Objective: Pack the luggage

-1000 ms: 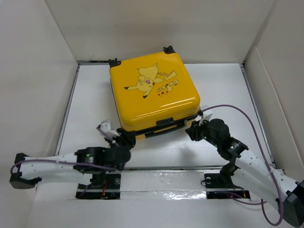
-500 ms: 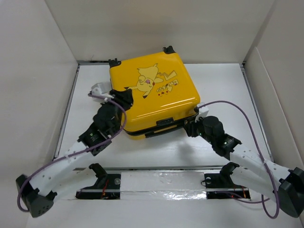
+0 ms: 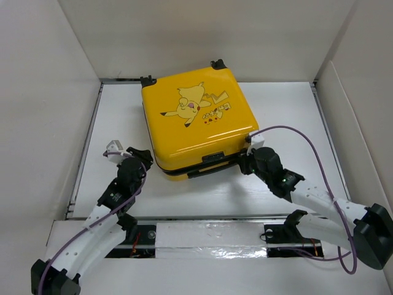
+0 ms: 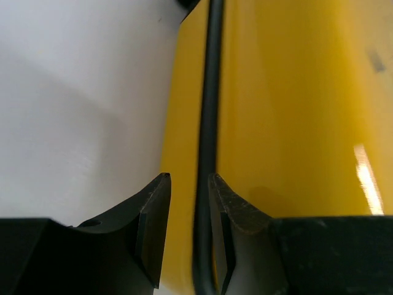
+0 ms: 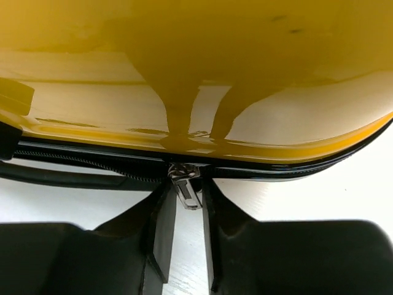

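The luggage [image 3: 196, 120], a yellow hard-shell suitcase with a Pikachu print, lies flat and closed on the white table. My left gripper [image 3: 145, 160] is at its left front corner. In the left wrist view the gripper [image 4: 189, 178] stands open by a narrow gap, with the yellow shell [image 4: 282, 110] and black zipper trim [image 4: 209, 110] showing beyond and between the fingers. My right gripper [image 3: 244, 163] is at the front right edge. In the right wrist view the gripper [image 5: 187, 185] is open around the silver zipper pull [image 5: 189, 195], which hangs between the fingertips without being clamped.
Black wheels [image 3: 147, 80] stick out at the suitcase's far side. A black handle [image 3: 212, 161] lies on its front edge. White walls [image 3: 49, 123] box in the table on the left, back and right. A purple cable [image 3: 319, 150] loops above the right arm.
My left arm has swung back from over the lid's left edge to the left front corner. The right gripper has crept toward the front edge and its jaws have narrowed around the zipper pull.
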You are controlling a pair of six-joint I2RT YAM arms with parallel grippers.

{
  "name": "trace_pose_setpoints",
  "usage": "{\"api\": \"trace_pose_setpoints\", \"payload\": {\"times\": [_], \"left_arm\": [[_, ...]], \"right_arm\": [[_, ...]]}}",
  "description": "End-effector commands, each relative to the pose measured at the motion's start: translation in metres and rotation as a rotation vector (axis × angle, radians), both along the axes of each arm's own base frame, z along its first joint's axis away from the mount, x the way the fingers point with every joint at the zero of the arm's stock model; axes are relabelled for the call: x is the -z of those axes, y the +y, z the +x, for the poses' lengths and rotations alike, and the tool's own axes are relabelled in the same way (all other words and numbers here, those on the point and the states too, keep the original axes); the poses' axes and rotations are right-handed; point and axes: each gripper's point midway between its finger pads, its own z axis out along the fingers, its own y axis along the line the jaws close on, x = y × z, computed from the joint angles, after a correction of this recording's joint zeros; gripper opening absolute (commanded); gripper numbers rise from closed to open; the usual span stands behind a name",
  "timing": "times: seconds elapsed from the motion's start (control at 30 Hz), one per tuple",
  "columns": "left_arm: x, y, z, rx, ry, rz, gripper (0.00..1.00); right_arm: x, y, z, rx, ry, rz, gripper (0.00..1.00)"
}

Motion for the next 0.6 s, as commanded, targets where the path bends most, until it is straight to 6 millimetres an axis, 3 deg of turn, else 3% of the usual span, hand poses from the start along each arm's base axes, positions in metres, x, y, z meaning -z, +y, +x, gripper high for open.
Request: {"api": "trace_pose_setpoints", "payload": {"times": [0.0, 0.03, 0.13, 0.3, 0.43, 0.53, 0.57], "left_arm": [[0.022, -0.008, 0.007, 0.047, 0.063, -0.055, 0.28], [0.026, 0.002, 0.012, 0.024, 0.061, -0.063, 0.28], [0.028, 0.003, 0.017, 0.072, 0.041, -0.094, 0.27], [0.018, -0.012, 0.016, 0.165, 0.004, -0.116, 0.25], [0.022, -0.043, 0.013, 0.288, -0.022, -0.166, 0.23], [0.019, -0.065, 0.015, 0.339, -0.036, -0.195, 0.23], [0.019, -0.069, 0.016, 0.347, -0.036, -0.198, 0.23]], "right_arm": [[-0.046, 0.007, 0.022, 0.061, -0.142, 0.094, 0.25], [-0.045, 0.005, 0.024, 0.074, -0.141, 0.088, 0.22], [-0.045, 0.004, 0.022, 0.079, -0.136, 0.077, 0.12], [-0.052, 0.004, 0.016, 0.075, -0.153, 0.082, 0.02], [-0.052, 0.034, -0.004, -0.06, -0.122, 0.08, 0.0], [-0.05, 0.078, -0.033, -0.231, -0.072, 0.104, 0.0], [-0.051, 0.098, -0.051, -0.314, -0.059, 0.116, 0.0]]}}
